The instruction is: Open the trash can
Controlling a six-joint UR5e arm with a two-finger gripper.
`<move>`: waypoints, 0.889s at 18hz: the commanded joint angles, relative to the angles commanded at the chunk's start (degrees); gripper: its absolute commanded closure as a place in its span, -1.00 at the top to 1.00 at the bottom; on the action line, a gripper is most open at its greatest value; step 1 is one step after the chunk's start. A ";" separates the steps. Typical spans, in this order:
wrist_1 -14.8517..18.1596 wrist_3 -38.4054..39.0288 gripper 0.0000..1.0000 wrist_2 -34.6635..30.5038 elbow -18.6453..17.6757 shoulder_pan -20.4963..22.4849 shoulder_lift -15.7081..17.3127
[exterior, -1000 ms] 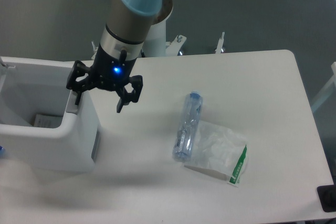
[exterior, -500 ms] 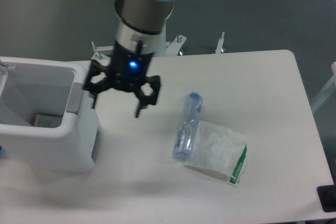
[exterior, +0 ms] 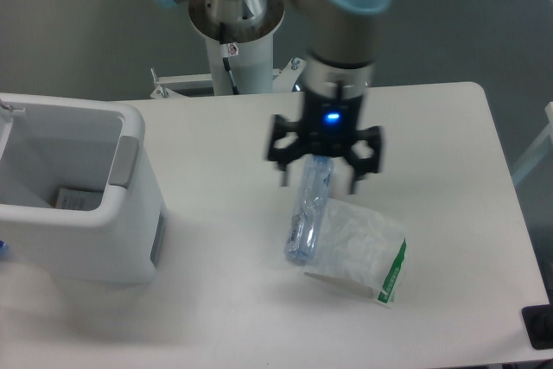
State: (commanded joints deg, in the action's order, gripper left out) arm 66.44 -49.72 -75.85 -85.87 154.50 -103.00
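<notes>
While the gripper point(exterior: 320, 181) hangs over the table point(exterior: 432, 127) with its two black fingers spread apart and nothing between them, a clear plastic bottle point(exterior: 308, 210) lies directly beneath it, its top between the fingertips. A crumpled plastic bag point(exterior: 359, 244) sits just below-right. The trash can point(exterior: 78, 187) stands well off to the gripper's left in the picture, top open, grey push bar point(exterior: 123, 162) on its near rim.

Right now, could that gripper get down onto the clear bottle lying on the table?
Probably yes. The gripper hangs open right over the bottle, its fingers on either side of the top end. Nothing lies between them; the plastic bag only touches the bottle's lower side.
</notes>
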 joint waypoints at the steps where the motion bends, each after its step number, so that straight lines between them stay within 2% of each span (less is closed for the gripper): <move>1: -0.09 -2.73 1.00 0.00 0.00 0.89 -0.26; 4: 0.00 -10.38 1.00 -0.09 -0.09 3.17 -1.49; 8: -0.09 -17.24 1.00 -0.26 0.09 5.81 -5.09; 10: -0.09 -21.11 1.00 -2.53 0.61 5.99 -6.59; 12: -0.09 -22.18 1.00 -5.96 1.40 5.90 -8.17; 16: -0.09 -22.18 1.00 -7.73 1.32 5.82 -8.35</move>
State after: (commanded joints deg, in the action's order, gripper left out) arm 66.36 -71.89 -83.58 -84.55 160.31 -111.36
